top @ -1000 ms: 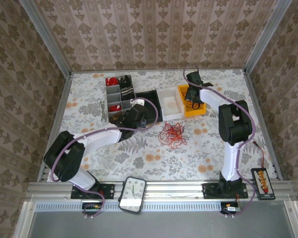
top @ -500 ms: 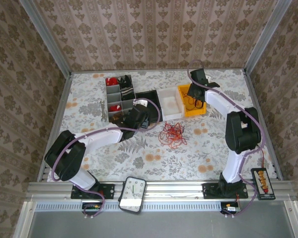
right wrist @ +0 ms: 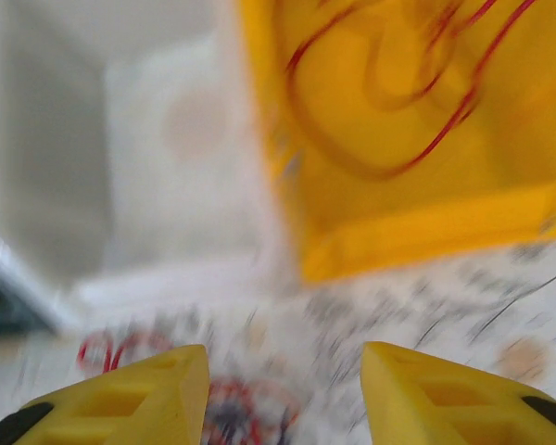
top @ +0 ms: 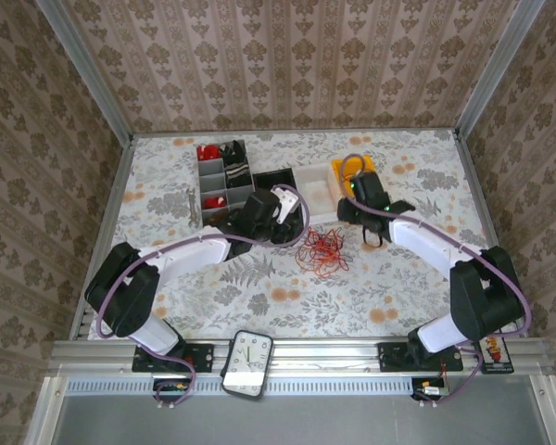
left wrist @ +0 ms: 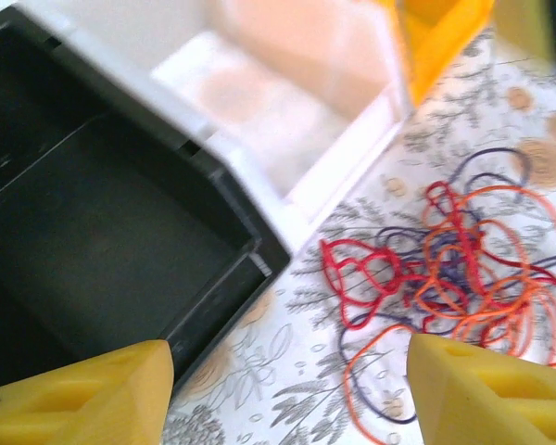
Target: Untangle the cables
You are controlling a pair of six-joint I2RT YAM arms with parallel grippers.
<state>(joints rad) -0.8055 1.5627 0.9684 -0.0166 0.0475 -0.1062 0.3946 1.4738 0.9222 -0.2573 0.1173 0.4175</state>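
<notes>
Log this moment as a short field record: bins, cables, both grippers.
bins: black bin, white bin, yellow bin, side by side in that order
cables: one red, orange and dark tangle on the table, in front of the white bin
red wire: loose inside the yellow bin
left gripper: jaws apart, empty, by the black bin's corner beside the tangle
right gripper: jaws apart, empty, near the yellow bin; view blurred

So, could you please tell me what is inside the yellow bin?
Thin red wires loop across the floor of the yellow bin. From above, the right arm covers the bin's near part, so anything lying there is hidden.
</notes>
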